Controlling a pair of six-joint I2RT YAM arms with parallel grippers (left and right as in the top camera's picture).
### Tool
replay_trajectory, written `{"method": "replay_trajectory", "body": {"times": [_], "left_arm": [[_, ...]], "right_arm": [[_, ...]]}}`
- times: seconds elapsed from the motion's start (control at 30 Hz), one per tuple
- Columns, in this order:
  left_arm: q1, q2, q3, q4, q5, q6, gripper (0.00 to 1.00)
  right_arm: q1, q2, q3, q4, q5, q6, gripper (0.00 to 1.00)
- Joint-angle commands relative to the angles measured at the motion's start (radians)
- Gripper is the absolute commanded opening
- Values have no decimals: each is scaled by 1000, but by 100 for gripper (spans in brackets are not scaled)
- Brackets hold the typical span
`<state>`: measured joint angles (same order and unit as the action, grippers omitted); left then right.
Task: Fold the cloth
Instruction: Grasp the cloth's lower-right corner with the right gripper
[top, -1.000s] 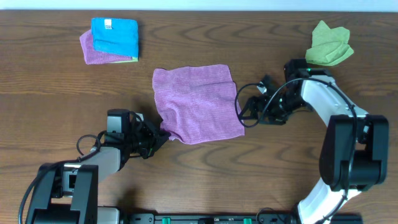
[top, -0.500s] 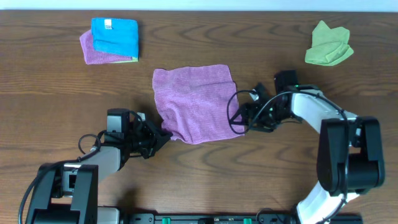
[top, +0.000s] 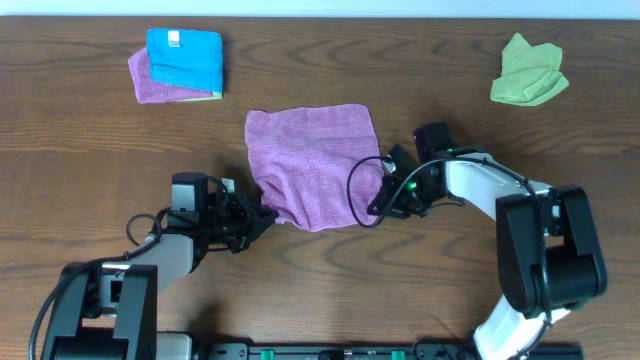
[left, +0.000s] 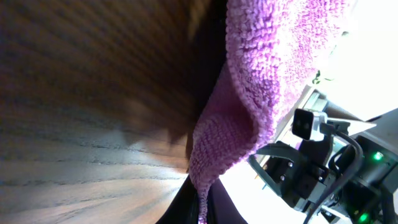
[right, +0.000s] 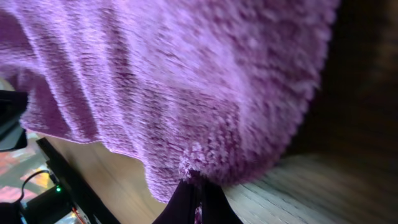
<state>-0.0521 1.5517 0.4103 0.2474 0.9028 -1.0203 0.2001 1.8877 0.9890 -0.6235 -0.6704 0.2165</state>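
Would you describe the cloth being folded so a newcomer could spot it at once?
On the wooden table, look to the middle. The cloth lies there spread open, lilac, near corners pinched by the left end effector and right end effector; unlike the purple cloth under the blue cloth, it lies alone.

Lilac-purple pile of the cloth (right: 161, 81) fills most of the frame, its fuzzy edge drooping toward the brown wood tabletop (right: 311, 193). At bottom centre, the right claw (right: 198, 194) pinches the cloth's rim between closed dark fingertips. Dark hardware (right: 43, 199) with a small green light shows at lower left, blurred.
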Motion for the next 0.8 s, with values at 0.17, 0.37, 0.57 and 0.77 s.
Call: {"method": "replay_trajectory", "body": {"times": [0.17,0.37,0.57,0.77], "left_arm": [[100,11,19,-4,171,113,6],[111,11,19,-18,257,129,6],[111,11,19,-182,281,246,6],[111,11,19,-407,295,412,6]], "right_arm": [[-62,-16,-4,-143,23,-51,1],[-62,-79,-4,-260,35,-86,1],[-63,-164,-4,-328,108,-87,1],[-72,-219,-4,-369,196,-82,1]]}}
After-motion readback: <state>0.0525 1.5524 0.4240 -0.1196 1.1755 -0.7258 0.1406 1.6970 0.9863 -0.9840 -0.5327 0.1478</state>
